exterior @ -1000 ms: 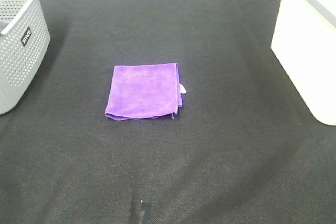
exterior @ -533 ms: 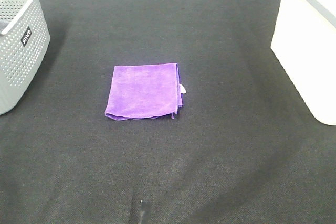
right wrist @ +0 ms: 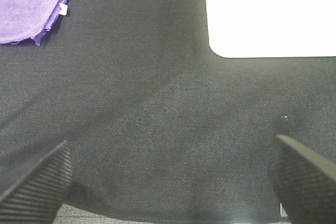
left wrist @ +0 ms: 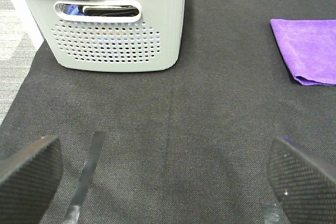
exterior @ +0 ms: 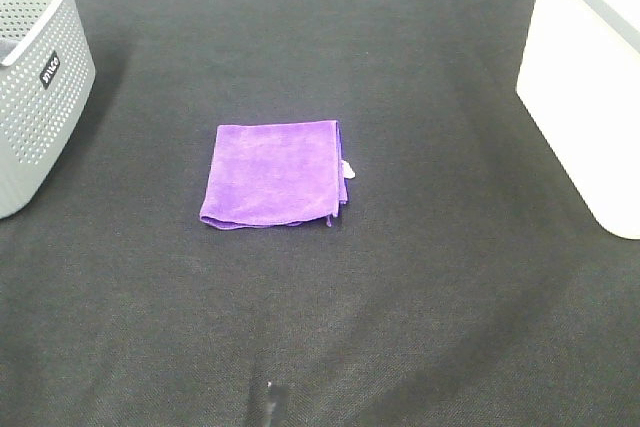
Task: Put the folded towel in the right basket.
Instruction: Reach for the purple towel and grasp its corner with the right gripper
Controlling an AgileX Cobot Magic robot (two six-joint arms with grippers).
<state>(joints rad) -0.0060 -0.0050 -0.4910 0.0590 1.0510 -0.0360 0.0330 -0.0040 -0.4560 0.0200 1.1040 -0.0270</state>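
Observation:
A folded purple towel (exterior: 273, 173) lies flat in the middle of the black table, with a small white tag at its right edge. It also shows in the left wrist view (left wrist: 308, 50) and the right wrist view (right wrist: 30, 8). The white right basket (exterior: 588, 77) stands at the right edge; its wall shows in the right wrist view (right wrist: 270, 11). My left gripper (left wrist: 165, 182) is open and empty, near the table's front left. My right gripper (right wrist: 168, 177) is open and empty, near the front right. Neither arm shows in the exterior high view.
A grey perforated basket (exterior: 35, 77) stands at the left edge, with dark items inside in the left wrist view (left wrist: 107, 22). A strip of tape (left wrist: 86, 174) lies on the black cloth. The table's front edge (right wrist: 157, 219) is close to my right gripper.

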